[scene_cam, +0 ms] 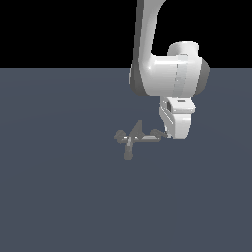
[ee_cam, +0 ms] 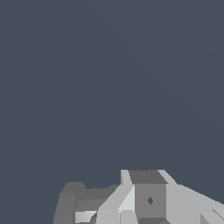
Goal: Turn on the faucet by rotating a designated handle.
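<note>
Faucet (scene_cam: 134,137), a tiny grey low-poly fixture, stood mid-bench, far from every edge. Its thin flat grey bar handle (scene_cam: 150,137) touched the white hand (scene_cam: 172,134), whose opening could not be told. Pushing sideways near the bar's tip would probably turn it best.

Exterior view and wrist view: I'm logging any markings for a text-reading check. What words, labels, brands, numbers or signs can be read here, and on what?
None. No text, brand, number or sign shows in either view.
The gripper and the white arm above it are plain.
The faucet and its handle are bare grey.
The floor is unmarked blue-grey.
</note>
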`<state>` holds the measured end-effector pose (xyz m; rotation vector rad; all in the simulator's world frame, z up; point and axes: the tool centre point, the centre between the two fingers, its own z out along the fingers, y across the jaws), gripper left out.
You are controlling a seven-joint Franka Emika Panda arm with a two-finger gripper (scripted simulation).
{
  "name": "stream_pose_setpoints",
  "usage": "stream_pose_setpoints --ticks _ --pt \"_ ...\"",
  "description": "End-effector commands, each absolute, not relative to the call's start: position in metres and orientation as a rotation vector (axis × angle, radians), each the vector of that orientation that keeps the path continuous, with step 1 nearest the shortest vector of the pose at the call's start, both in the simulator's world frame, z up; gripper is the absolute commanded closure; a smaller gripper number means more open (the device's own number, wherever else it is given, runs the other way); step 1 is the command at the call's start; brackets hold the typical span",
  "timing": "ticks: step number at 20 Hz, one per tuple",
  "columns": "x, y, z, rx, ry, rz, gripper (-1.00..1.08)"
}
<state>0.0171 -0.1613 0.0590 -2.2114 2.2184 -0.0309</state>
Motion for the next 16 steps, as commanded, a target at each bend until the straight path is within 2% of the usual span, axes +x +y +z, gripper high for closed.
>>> stream_pose_setpoints --ticks 1,7,8,16 --pt "0.006 -0.150 0.060 -2.221 2.216 -0.010 1.08" --pt "-0.008 -0.139 0.061 -2.222 2.220 -0.001 1.08" --pt "-0.008 -0.153 0.059 -2.204 2.242 -0.010 1.08" --pt "-0.006 -0.105 0.061 -2.221 2.222 -0.001 1.08"
